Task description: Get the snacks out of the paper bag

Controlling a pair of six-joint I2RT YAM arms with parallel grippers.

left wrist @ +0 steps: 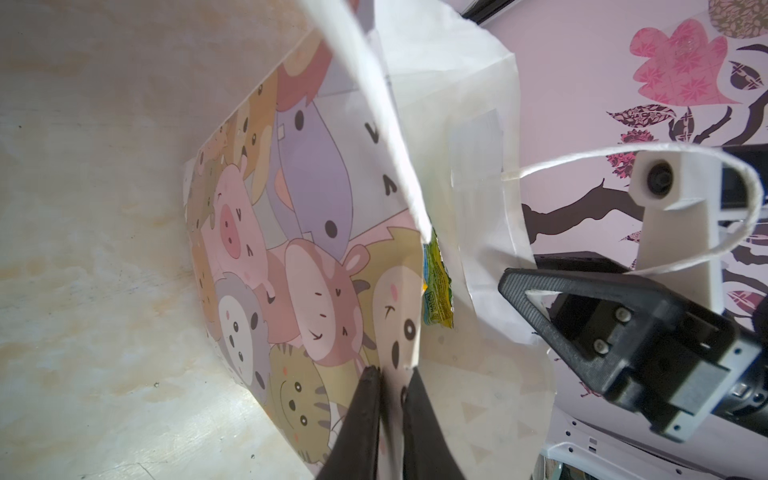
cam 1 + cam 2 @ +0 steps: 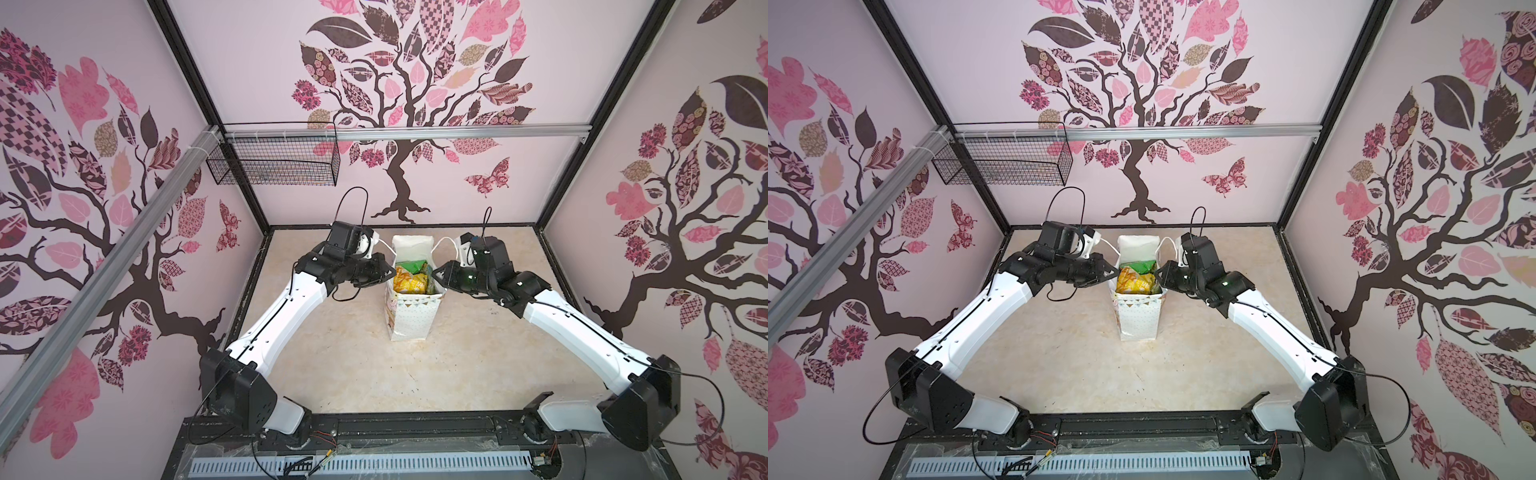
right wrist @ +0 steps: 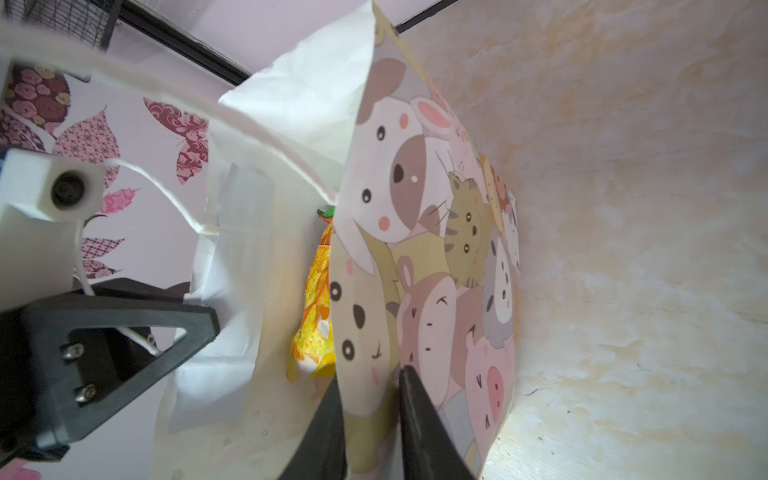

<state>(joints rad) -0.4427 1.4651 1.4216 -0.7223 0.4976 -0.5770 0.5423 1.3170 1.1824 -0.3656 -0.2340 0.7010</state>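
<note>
While the tall white paper bag point(image 2: 411, 320), printed with dots, triangle bunting and pastel cartoon animals, stands upright near the middle of the marbled beige tabletop point(image 2: 332, 365), its mouth gapes upward in both top views; the snacks point(image 2: 409, 282), small crinkly foil packets in yellow, orange and green, lie inside it, visible just below the rim; the black left gripper point(image 1: 392, 372) sits astride the bag's left side wall at the rim, its jaws only narrowly apart with the paper between them, and whether they press the paper I cannot tell; the black right gripper point(image 3: 368, 376) straddles the opposite wall, jaws visibly spread, one finger inside beside an orange-yellow packet point(image 3: 313, 332), the other outside by the animal print.
</note>
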